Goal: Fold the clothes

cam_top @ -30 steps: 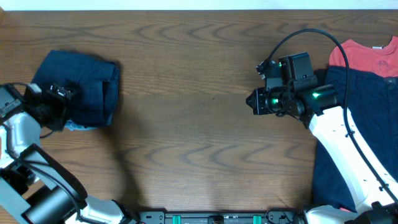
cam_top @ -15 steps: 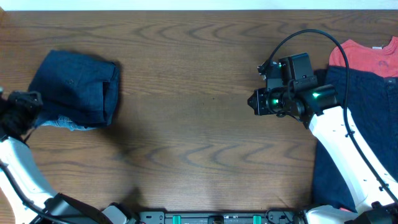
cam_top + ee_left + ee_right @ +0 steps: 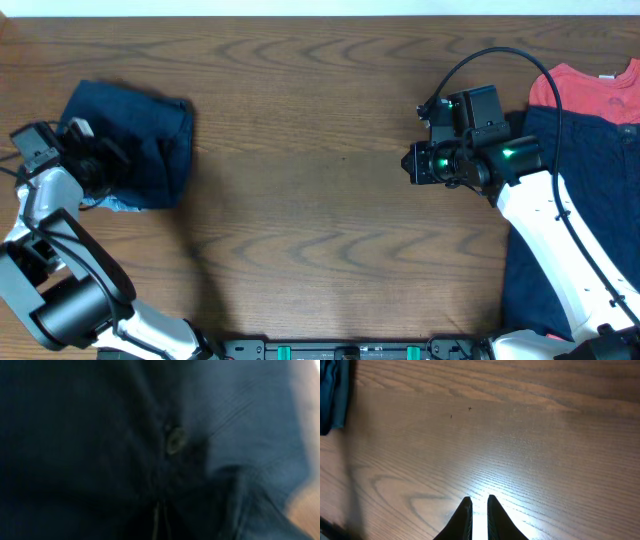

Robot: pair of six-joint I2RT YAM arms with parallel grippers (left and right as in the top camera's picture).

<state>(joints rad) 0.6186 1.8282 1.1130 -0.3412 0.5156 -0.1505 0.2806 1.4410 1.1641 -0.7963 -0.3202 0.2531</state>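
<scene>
Navy shorts (image 3: 150, 135) folded, lying left on table (image 3: 320, 220). My left gripper (image 3: 105, 158) over them, jaws pressed together; cloth pinched or not, cannot tell. Right gripper (image 3: 479, 510) near-closed, empty, right of centre. Red T-shirt (image 3: 585, 90) and navy garment (image 3: 600, 200) unfolded at right edge: I judge most work left.

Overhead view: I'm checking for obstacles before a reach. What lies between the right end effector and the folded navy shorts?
Nothing but bare wooden table between the right end effector and the folded navy shorts, as the overhead view shows.
</scene>
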